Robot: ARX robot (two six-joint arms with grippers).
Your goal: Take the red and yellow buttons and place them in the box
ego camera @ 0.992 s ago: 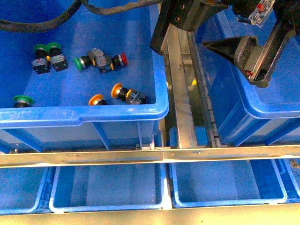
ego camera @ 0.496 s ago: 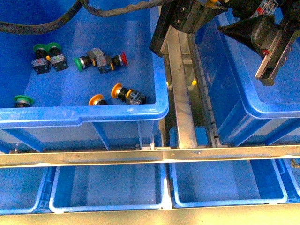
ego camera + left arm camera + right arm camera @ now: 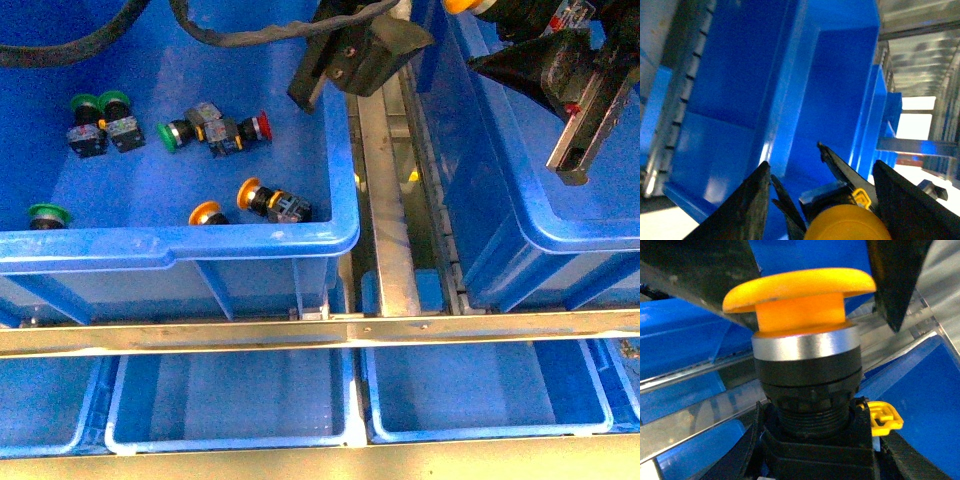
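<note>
Right tool [image 3: 575, 95] is hovering over the blue crate [image 3: 560, 235] right of the metal rail [image 3: 385, 200], clamping a yellow button [image 3: 800, 295]. Left tool [image 3: 350, 55] is hanging at the left bin [image 3: 200, 245] rim beside the rail; wrist view shows a yellow cap [image 3: 847, 225] between its prongs, grip unclear. Red button [image 3: 258, 126] and two orange buttons [image 3: 250, 192] are lying in the left bin.

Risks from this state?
1. The yellow button fills the right wrist view, and the jaws clamp its body; if released early, it may drop outside the box.
2. The left pincer hangs by the left crate's rim with a cable looped beside it; a snag or rim strike seems possible.
</note>
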